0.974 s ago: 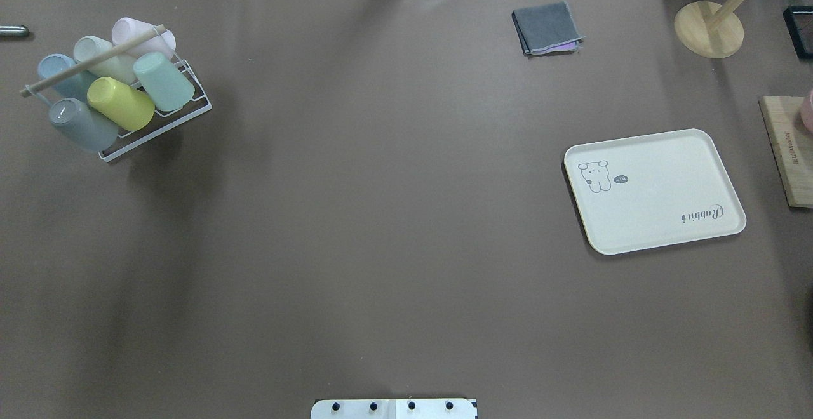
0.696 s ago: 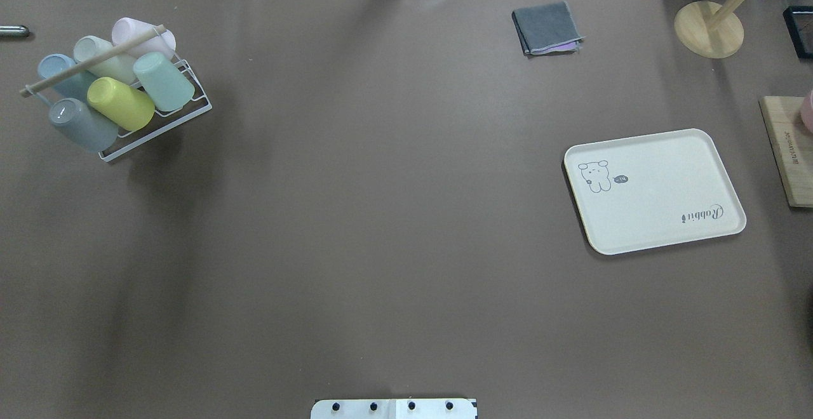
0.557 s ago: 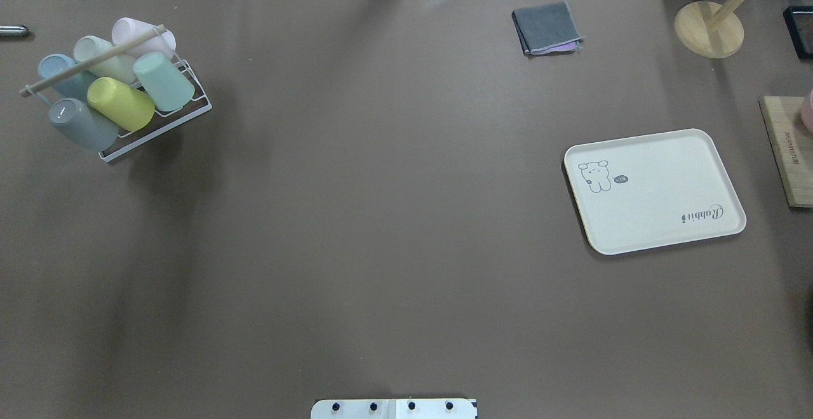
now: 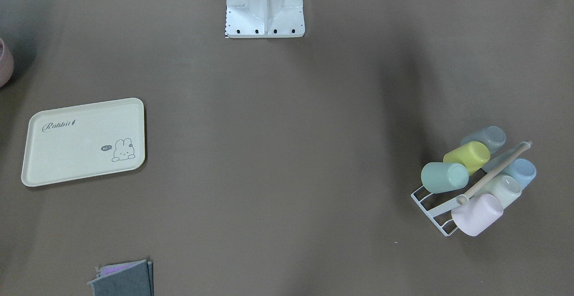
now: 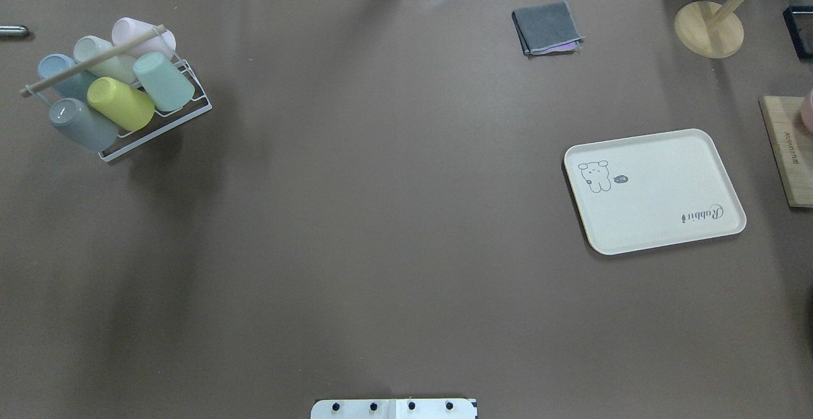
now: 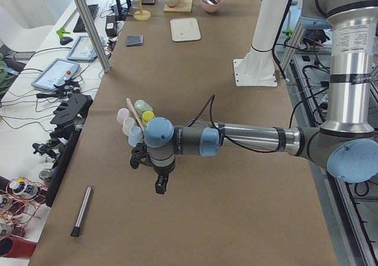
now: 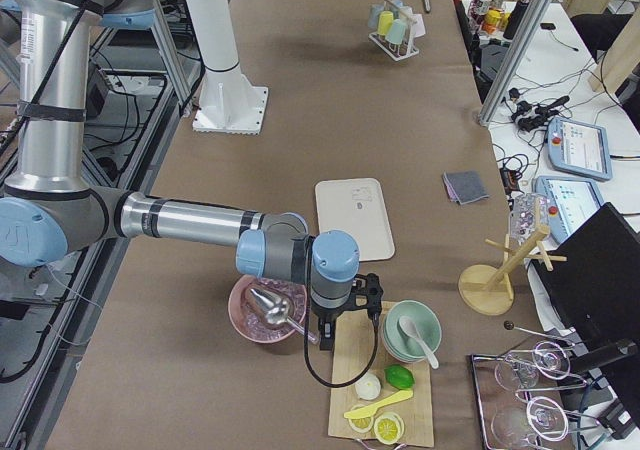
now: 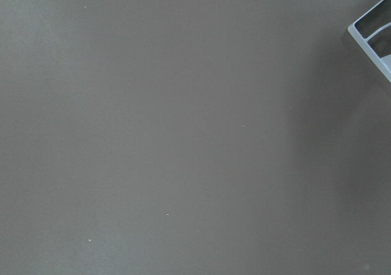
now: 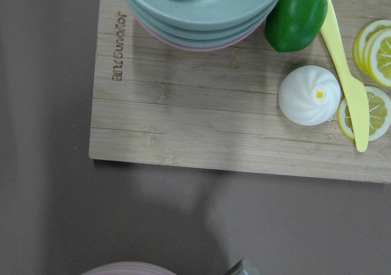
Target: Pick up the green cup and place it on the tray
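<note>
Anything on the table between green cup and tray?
Nothing visible stands between them. The green cup lies in the wire rack, beside the yellow cup, far across the table from the tray.

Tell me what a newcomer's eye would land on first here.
First, the wire rack of pastel cups at the overhead view's far left, the green cup tipped beside a yellow-green cup. Then the cream tray with its bunny drawing, far right on the brown table. In the side views, the left arm and right arm stretch out well above the table's ends.
</note>
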